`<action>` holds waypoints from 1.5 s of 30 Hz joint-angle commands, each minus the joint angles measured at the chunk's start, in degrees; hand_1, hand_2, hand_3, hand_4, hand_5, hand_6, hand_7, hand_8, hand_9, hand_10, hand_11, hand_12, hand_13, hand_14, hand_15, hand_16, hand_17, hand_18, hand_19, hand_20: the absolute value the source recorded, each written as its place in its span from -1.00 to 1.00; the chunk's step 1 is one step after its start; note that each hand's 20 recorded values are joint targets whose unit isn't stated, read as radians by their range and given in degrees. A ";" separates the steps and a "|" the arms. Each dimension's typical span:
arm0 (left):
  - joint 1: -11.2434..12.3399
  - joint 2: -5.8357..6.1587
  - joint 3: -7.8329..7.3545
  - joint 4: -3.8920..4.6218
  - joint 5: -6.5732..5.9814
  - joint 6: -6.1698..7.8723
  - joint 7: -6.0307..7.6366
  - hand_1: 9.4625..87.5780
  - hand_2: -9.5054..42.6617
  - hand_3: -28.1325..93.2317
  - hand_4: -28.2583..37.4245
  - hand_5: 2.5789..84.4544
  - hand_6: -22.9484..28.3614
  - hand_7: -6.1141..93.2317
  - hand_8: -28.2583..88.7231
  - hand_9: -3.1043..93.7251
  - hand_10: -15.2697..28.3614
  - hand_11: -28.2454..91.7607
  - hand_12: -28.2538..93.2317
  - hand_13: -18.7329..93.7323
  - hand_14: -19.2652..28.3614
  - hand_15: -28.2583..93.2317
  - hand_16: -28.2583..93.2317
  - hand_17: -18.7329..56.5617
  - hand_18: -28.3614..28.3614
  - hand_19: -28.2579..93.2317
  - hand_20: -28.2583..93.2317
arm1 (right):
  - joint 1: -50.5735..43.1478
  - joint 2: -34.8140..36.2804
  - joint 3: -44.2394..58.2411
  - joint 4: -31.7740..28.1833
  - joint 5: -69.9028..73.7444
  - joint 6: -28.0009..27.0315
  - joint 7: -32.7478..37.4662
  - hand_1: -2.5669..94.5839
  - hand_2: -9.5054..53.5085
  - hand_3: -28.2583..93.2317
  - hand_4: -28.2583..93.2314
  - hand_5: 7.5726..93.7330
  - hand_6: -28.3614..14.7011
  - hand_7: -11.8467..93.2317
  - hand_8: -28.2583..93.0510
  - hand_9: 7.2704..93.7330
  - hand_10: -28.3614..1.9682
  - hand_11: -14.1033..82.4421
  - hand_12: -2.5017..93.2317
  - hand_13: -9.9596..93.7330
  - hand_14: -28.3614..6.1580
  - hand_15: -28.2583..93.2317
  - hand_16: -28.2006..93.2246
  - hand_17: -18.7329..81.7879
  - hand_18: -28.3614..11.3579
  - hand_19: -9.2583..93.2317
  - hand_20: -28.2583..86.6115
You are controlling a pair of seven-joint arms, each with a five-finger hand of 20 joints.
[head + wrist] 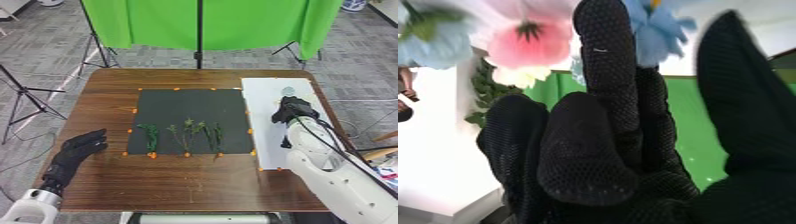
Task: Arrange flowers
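Stems lie in front of me on the dark mat (pixel 190 102), toward its near edge: a dense green bunch (pixel 150 139) on the left, a branching bunch with leafy tips (pixel 187 131) in the middle, and a slender bunch (pixel 213 137) on the right. My right hand (pixel 298 109) is over the white sheet (pixel 266 107), with a pale bluish flower (pixel 288 91) just past it on the far side.

In my right wrist view, some of that hand's fingers (pixel 607 60) reach out straight, others bend loosely, and the thumb (pixel 740 85) stands well apart from them. I see nothing gripped in the gap; whether a fingertip touches a bloom, I cannot tell. Near the fingers are a pink flower (pixel 536 42), a cream flower (pixel 521 76), a blue flower (pixel 658 32) and a pale blue flower (pixel 438 45), along with some leafy greenery (pixel 487 87).

My left hand (pixel 80 147) is above the left side of the brown table (pixel 115 185), apart from the mat, its fingers relaxed and nothing visible in its hold. Beyond the table's far edge hangs a green cloth (pixel 160 25).
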 commanded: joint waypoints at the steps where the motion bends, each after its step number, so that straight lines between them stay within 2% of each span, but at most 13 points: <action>1: 1.00 -0.63 -0.34 -0.04 0.13 -0.51 -0.44 -0.40 -0.81 0.54 -0.54 -0.01 0.16 -0.72 -0.61 -0.13 0.29 -0.26 -0.34 -0.05 0.57 -0.22 -0.51 -0.26 0.51 -0.34 -0.22 | -3.42 -0.33 -2.67 1.96 -3.91 11.51 -1.37 0.17 -1.00 0.33 -0.66 0.53 0.16 -0.47 -0.31 0.84 0.06 -0.33 -0.16 0.97 0.59 0.58 0.13 0.74 -0.24 1.00 0.58; 2: 1.04 -0.64 -0.37 -0.04 0.09 -0.36 -0.34 -0.40 -0.81 0.54 -0.54 -0.01 0.16 -0.73 -0.61 -0.13 0.29 -0.26 -0.34 -0.05 0.57 -0.22 -0.51 -0.26 0.51 -0.34 -0.22 | -3.39 -0.33 -2.93 2.19 -4.67 12.65 -1.64 0.53 -1.00 -0.35 -0.20 0.55 0.14 -0.46 -0.24 0.89 0.13 -0.39 -0.09 0.96 0.58 0.61 0.17 0.74 -0.21 1.00 0.56; 3: 0.95 -0.52 -0.35 0.03 -0.12 -0.27 -0.35 -0.40 -0.81 0.54 -0.54 -0.01 0.16 -0.72 -0.61 -0.13 0.29 -0.26 -0.34 -0.05 0.57 -0.22 -0.51 -0.26 0.50 -0.34 -0.22 | -3.30 -0.22 -3.07 2.19 -4.50 13.60 -1.78 0.72 -1.00 -0.68 0.01 0.58 0.14 -0.43 -0.21 0.91 0.17 -0.42 -0.04 0.98 0.60 0.59 0.15 0.75 -0.20 1.00 0.56; 5: 1.13 -0.47 -0.51 -0.02 -0.26 -0.24 -0.31 -0.40 -0.82 0.54 -0.55 -0.01 0.15 -0.72 -0.61 -0.13 0.30 -0.26 -0.34 -0.05 0.57 -0.22 -0.51 -0.26 0.51 -0.34 -0.22 | -3.11 0.05 -2.88 1.77 -5.03 14.95 -1.97 0.95 -1.00 -0.97 0.22 0.64 0.15 -0.34 -0.18 0.96 0.25 -0.43 0.02 0.99 0.64 0.57 0.14 0.76 -0.20 1.00 0.56; 10: 1.82 -0.48 -0.95 -0.20 -0.45 0.33 0.08 -0.39 -0.82 0.54 -0.55 -0.01 0.16 -0.72 -0.61 -0.13 0.30 -0.26 -0.34 -0.05 0.57 -0.21 -0.51 -0.26 0.51 -0.33 -0.22 | 0.47 2.05 -1.46 -2.72 -4.81 17.75 -3.53 0.99 -1.00 -1.00 0.26 0.66 0.14 -0.30 -0.22 0.97 0.25 -0.43 0.04 1.00 0.65 0.57 0.13 0.76 -0.20 1.00 0.56; 14: 2.35 -0.37 -1.06 -0.22 -1.66 2.58 1.37 -0.39 -0.82 0.54 -0.54 0.00 0.16 -0.72 -0.61 -0.12 0.30 -0.25 -0.34 -0.04 0.57 -0.21 -0.51 -0.26 0.51 -0.33 -0.22 | 9.42 2.46 -4.59 -5.88 -2.06 20.30 -7.87 0.99 -1.00 -1.00 0.26 0.66 0.13 -0.29 -0.23 0.97 0.25 -0.43 0.05 1.00 0.65 0.57 0.14 0.76 -0.20 1.00 0.56; 21: 1.86 0.61 0.75 -0.05 -3.10 8.63 4.04 -0.40 -0.79 0.54 -0.55 0.04 0.16 -0.71 -0.61 -0.08 0.33 -0.23 -0.34 -0.02 0.59 -0.19 -0.51 -0.25 0.50 -0.33 -0.22 | 28.83 -6.39 -17.15 -2.78 7.86 20.89 -18.56 0.97 -1.00 -1.00 0.27 0.66 0.17 -0.26 -0.23 0.97 0.28 -0.43 0.06 0.99 0.65 0.57 0.15 0.74 -0.22 1.00 0.59; 27: 0.75 1.01 3.43 0.63 -5.26 13.52 7.44 -0.44 -0.66 0.56 -0.64 0.07 0.16 -0.69 -0.62 -0.04 0.35 -0.21 -0.35 0.01 0.61 -0.16 -0.52 -0.23 0.50 -0.32 -0.21 | 35.01 -16.93 -24.85 3.35 12.89 15.85 -26.63 0.96 -1.00 -1.00 0.28 0.64 0.21 -0.25 -0.24 0.97 0.33 -0.44 0.07 0.98 0.65 0.59 0.16 0.73 -0.22 1.00 0.61; 30: -0.26 1.34 5.07 0.80 -6.59 17.83 8.02 -0.51 -0.41 0.58 -0.78 0.10 0.16 -0.66 -0.63 -0.01 0.36 -0.19 -0.36 0.02 0.62 -0.13 -0.53 -0.22 0.50 -0.31 -0.20 | 35.77 -20.97 -28.08 6.08 12.12 15.04 -28.12 0.95 -1.00 -1.00 0.28 0.63 0.23 -0.23 -0.24 0.97 0.34 -0.44 0.07 0.97 0.65 0.60 0.16 0.72 -0.23 1.00 0.62; 33: -0.34 1.55 5.87 0.21 -10.23 22.31 8.34 -0.62 0.10 0.58 -0.99 0.12 0.16 -0.66 -0.63 0.02 0.39 -0.17 -0.36 0.04 0.63 -0.11 -0.55 -0.20 0.49 -0.29 -0.20 | 36.16 -24.31 -30.66 8.35 11.32 13.89 -30.21 0.94 -1.00 -1.00 0.27 0.62 0.25 -0.22 -0.24 0.97 0.35 -0.44 0.07 0.97 0.66 0.60 0.16 0.72 -0.24 1.00 0.62; 36: -0.11 1.69 6.39 -0.05 -13.16 24.59 9.97 -0.66 0.43 0.54 -1.00 0.13 0.16 -0.66 -0.63 0.04 0.40 -0.16 -0.37 0.06 0.64 -0.10 -0.56 -0.17 0.48 -0.28 -0.20 | 36.16 -26.44 -33.03 9.87 10.16 12.71 -32.41 0.93 -1.00 -1.00 0.28 0.61 0.26 -0.21 -0.25 0.96 0.36 -0.44 0.08 0.96 0.66 0.61 0.16 0.71 -0.24 1.00 0.62; 38: -0.51 1.78 6.72 0.28 -13.78 25.06 10.98 -0.66 0.53 0.54 -1.00 0.13 0.16 -0.65 -0.63 0.05 0.40 -0.15 -0.37 0.07 0.65 -0.09 -0.57 -0.15 0.48 -0.27 -0.20 | 36.05 -27.46 -34.55 10.84 9.51 12.44 -33.56 0.93 -1.00 -1.00 0.28 0.61 0.26 -0.21 -0.26 0.96 0.38 -0.45 0.07 0.96 0.66 0.61 0.16 0.71 -0.24 1.00 0.63; 45: -2.38 1.82 7.85 1.90 -14.54 22.31 14.27 -0.60 0.50 0.58 -1.00 0.10 0.15 -0.64 -0.63 0.06 0.39 -0.15 -0.37 0.09 0.63 -0.09 -0.58 -0.12 0.48 -0.26 -0.19 | 33.40 -31.98 -36.49 15.94 7.87 10.27 -35.45 0.92 -1.00 -1.00 0.28 0.58 0.29 -0.18 -0.28 0.96 0.39 -0.45 0.07 0.95 0.66 0.62 0.16 0.70 -0.24 1.00 0.64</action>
